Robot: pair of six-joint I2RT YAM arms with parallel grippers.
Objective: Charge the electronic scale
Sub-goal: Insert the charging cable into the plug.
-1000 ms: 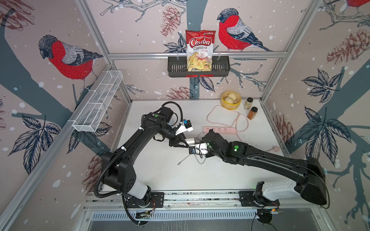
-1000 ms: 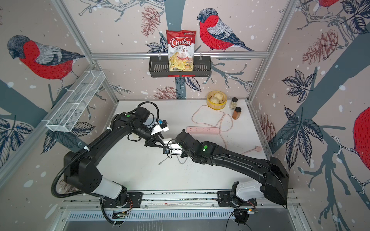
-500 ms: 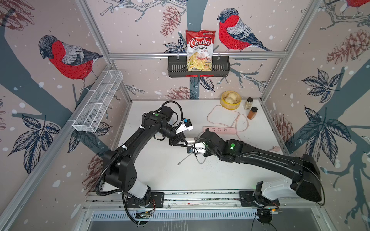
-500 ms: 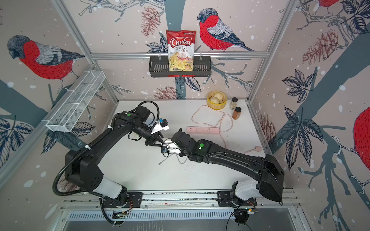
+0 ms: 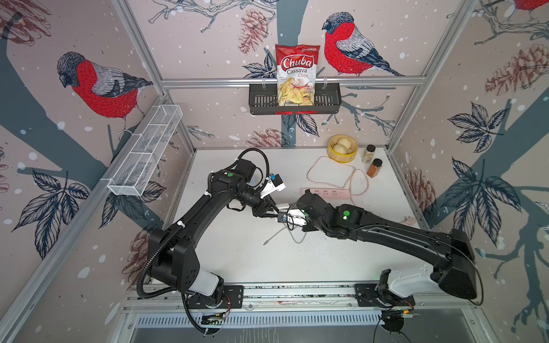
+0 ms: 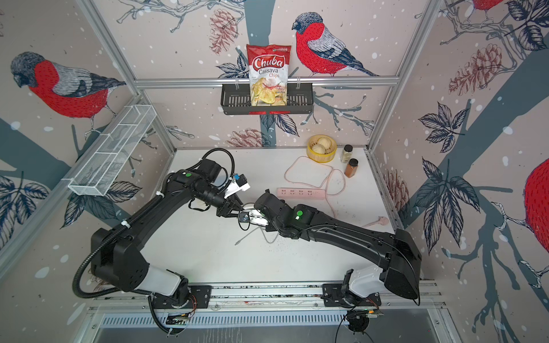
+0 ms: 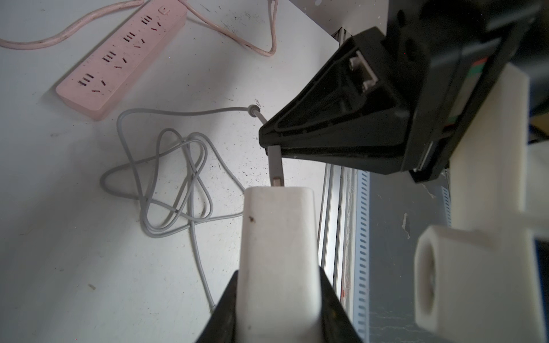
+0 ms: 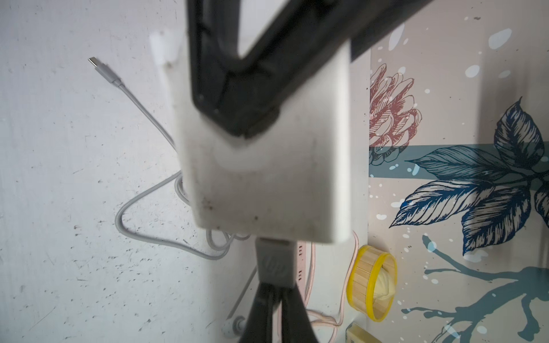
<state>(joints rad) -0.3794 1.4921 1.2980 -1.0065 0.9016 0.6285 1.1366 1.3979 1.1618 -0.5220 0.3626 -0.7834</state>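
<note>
the left gripper [image 7: 279,276] clamped the small white charger cube [image 7: 279,231] while the right gripper [image 8: 274,285] pinched the grey usb plug [image 8: 273,261], its long axis aimed straight at the cube's end face, tip touching. the cream-white electronic scale [image 5: 238,205] seemed mostly hidden under the left arm [image 5: 202,209], nearer that gripper

Both top views bright, evenly lit and sharp, with wide-angle bending at wall edges and faint arm shadows on the table [image 5: 297,261]. Wrist views dimmer and greyish. The close white charger [image 8: 267,178] and black jaws are out of focus.
</note>
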